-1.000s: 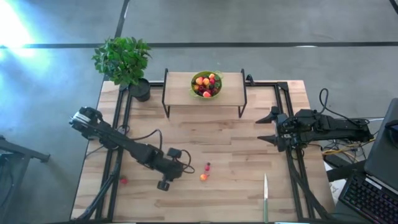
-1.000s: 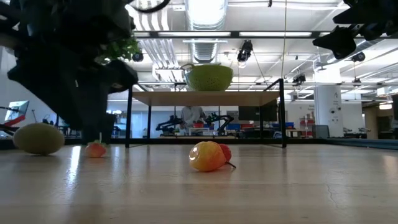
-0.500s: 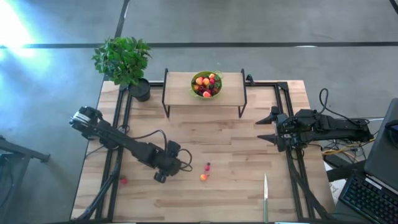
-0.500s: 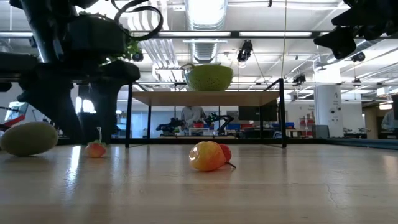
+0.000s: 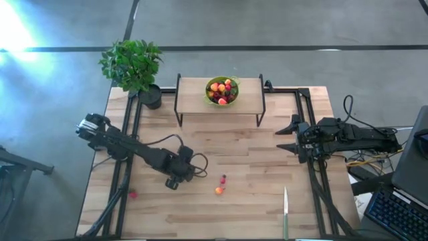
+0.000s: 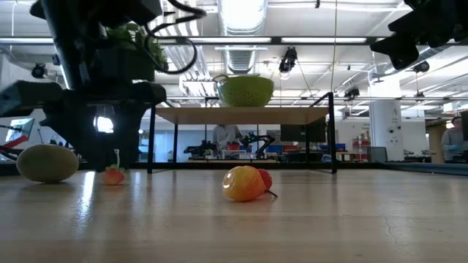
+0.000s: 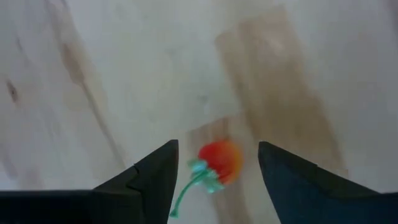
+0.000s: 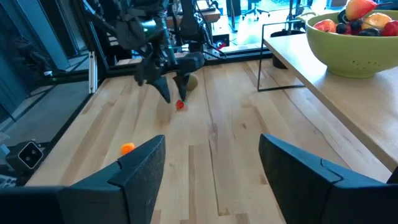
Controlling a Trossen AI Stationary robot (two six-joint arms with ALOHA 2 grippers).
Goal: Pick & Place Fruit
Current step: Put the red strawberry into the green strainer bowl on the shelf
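wooden tabletop (image 5: 241, 154): left gripper (image 7: 214, 165) hangs with fingers spread over a small red fruit (image 7: 221, 160) with green stem. right gripper (image 5: 289, 137) waits spread near the table's right edge.

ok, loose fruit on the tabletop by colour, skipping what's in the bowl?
Red: 3 (stemmed fruit, red fruit beside the orange, red piece near the left edge)
Orange: 1 (orange fruit)
Kiwi: 1 (kiwi)
Total: 5
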